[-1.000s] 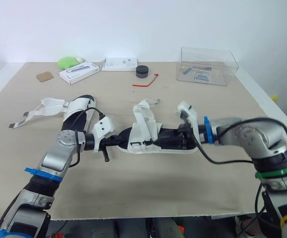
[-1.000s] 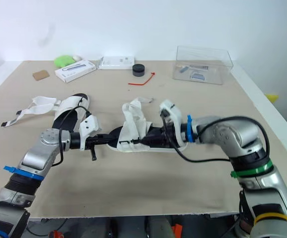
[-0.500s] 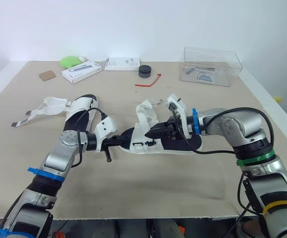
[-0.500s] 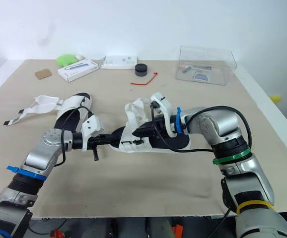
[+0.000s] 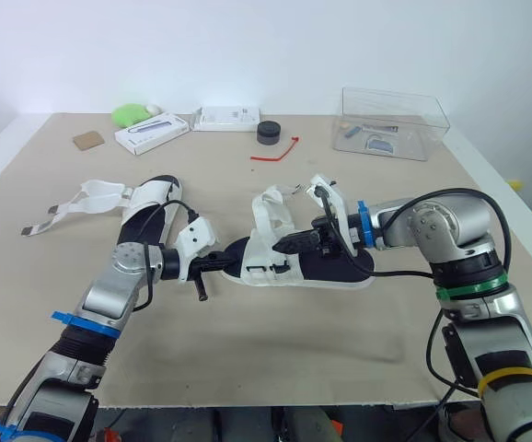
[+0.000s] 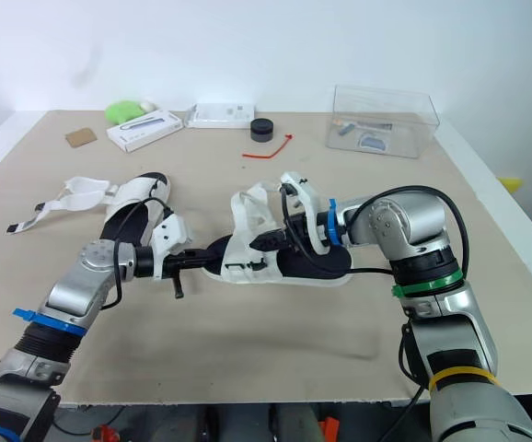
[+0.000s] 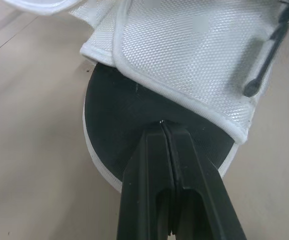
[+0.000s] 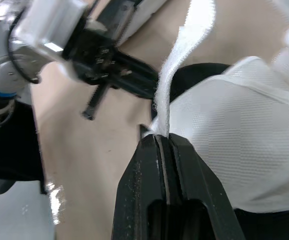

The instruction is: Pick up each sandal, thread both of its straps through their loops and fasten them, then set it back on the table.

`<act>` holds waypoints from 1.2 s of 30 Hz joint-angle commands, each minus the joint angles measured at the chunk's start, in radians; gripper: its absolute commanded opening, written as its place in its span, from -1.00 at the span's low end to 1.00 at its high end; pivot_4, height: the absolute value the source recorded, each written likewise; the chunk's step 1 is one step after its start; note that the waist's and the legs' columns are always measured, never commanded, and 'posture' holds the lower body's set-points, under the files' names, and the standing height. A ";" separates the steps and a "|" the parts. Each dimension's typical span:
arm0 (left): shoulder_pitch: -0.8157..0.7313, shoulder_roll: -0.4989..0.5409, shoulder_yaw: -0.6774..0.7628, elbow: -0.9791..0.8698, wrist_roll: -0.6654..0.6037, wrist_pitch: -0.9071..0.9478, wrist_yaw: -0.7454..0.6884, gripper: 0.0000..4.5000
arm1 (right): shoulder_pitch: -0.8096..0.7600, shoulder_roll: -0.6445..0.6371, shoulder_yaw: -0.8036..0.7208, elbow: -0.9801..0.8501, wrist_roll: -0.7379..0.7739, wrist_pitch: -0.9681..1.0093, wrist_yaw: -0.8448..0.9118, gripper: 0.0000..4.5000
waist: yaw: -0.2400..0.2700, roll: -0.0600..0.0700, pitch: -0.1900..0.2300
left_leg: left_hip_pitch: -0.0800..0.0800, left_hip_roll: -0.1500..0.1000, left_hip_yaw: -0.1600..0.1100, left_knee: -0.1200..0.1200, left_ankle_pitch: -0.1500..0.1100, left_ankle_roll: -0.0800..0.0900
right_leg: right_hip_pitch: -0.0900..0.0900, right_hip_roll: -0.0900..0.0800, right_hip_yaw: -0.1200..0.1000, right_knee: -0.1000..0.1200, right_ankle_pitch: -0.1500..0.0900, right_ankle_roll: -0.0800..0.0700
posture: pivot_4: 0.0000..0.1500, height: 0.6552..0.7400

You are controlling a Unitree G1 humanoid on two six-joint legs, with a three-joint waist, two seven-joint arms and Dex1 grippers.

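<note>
- Left gripper point(image 5: 222, 264) clamps closed on the black end of the sandal point(image 5: 330, 265), centre of the frame.
- Right gripper point(image 8: 163, 136) pinches that sandal's white strap point(image 8: 184, 45).
- A 2nd sandal point(image 5: 146, 204) lies mid-left on the table point(image 5: 275, 354).

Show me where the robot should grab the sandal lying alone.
Probably the rim of its sole, on the side away from the straps. That sandal lies flat with its straps flopped out to the robot's left, so a low approach from the right meets a thin, bare edge to pinch.
</note>
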 commanded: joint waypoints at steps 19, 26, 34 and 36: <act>-0.019 -0.009 -0.022 0.078 0.031 -0.004 0.008 -1.00 | 0.170 0.194 -0.278 -0.333 0.022 0.196 -0.382 -0.99 | -0.001 0.001 -0.001 | 0.000 0.000 -0.001 0.000 0.000 -0.001 | 0.000 0.000 -0.001 0.000 0.000 0.001 | 1.00 1.00; -0.021 -0.009 -0.023 0.084 0.031 -0.007 0.006 -1.00 | 0.201 0.163 -0.288 -0.380 0.092 0.196 -0.434 -0.99 | -0.001 0.001 -0.001 | 0.001 0.000 -0.001 0.000 0.000 -0.001 | 0.001 0.000 0.000 0.000 -0.003 0.006 | 1.00 1.00; -0.027 -0.011 -0.025 0.099 0.032 -0.012 0.004 -1.00 | 0.238 0.148 -0.287 -0.430 0.188 0.196 -0.505 -0.99 | 0.000 0.001 -0.001 | 0.001 -0.001 -0.001 0.000 0.001 -0.001 | 0.001 -0.001 0.000 0.000 -0.003 0.007 | 1.00 1.00; -0.029 -0.012 -0.026 0.102 0.032 -0.013 0.004 -1.00 | 0.246 0.146 -0.288 -0.440 0.203 0.196 -0.523 -0.99 | 0.000 0.001 -0.001 | 0.001 -0.001 -0.001 0.000 0.001 -0.001 | 0.001 -0.001 0.000 0.000 -0.003 0.007 | 1.00 1.00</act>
